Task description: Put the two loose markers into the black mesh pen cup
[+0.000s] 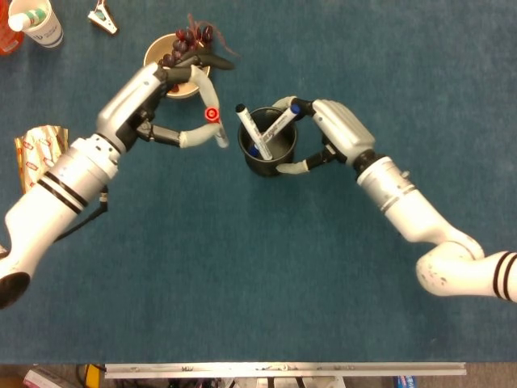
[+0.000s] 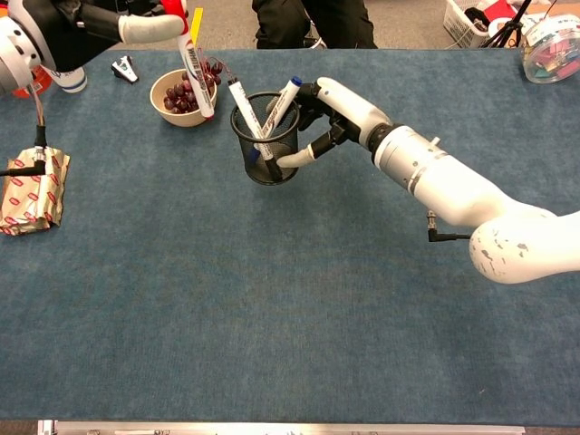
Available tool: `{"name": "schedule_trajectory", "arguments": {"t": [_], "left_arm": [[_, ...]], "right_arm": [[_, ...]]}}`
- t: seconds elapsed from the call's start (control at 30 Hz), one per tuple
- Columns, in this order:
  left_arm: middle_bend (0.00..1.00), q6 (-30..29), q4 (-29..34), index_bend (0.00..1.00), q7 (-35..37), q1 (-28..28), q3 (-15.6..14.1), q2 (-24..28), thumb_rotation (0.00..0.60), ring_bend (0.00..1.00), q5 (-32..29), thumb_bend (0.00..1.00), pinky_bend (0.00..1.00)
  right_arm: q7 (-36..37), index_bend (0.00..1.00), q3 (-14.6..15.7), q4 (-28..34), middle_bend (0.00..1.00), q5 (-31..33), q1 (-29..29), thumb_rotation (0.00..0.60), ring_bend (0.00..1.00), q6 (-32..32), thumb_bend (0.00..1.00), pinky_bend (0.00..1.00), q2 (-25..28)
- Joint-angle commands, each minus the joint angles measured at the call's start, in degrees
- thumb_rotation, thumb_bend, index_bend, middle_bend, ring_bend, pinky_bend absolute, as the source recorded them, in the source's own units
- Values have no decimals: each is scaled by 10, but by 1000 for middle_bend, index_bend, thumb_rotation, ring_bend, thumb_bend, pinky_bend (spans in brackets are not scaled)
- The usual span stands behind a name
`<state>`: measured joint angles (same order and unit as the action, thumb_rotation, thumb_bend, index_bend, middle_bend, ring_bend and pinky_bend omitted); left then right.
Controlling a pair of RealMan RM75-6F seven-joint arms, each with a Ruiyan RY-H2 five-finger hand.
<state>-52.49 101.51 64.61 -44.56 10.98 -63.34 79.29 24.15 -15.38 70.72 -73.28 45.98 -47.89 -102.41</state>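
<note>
The black mesh pen cup (image 1: 266, 166) is held just above the table with a black-capped marker (image 1: 245, 125) and a blue-capped marker (image 1: 283, 121) leaning inside it. My right hand (image 1: 331, 129) grips the cup's right side, fingers wrapped around its wall. My left hand (image 1: 166, 97) holds a red-capped marker (image 1: 215, 125) roughly upright in the air, just left of the cup's rim. In the chest view the red-capped marker (image 2: 198, 82) hangs left of the cup (image 2: 263, 163), between it and the grape bowl, with the left hand (image 2: 127, 23) above and the right hand (image 2: 335, 104) on the cup.
A bowl of grapes (image 1: 153, 55) sits just behind my left hand. A paper cup (image 1: 36, 20) and a clip (image 1: 102, 16) are at the far left corner. A foil snack packet (image 1: 36, 149) lies at the left edge.
</note>
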Motion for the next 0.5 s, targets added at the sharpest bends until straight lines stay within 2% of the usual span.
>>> {"name": "schedule_trajectory", "arguments": {"t": [0.03, 0.5], "left_arm": [[214, 6, 1, 620, -3, -3, 5, -9, 600, 19, -1, 271, 0], [214, 27, -23, 620, -23, -14, 25, -54, 600, 19, -18, 270, 0]], "right_arm": [[-6, 569, -6, -7, 489, 7, 7, 600, 379, 4, 379, 315, -12], [-18, 569, -21, -4, 489, 24, 21, 600, 379, 5, 379, 315, -41]]}}
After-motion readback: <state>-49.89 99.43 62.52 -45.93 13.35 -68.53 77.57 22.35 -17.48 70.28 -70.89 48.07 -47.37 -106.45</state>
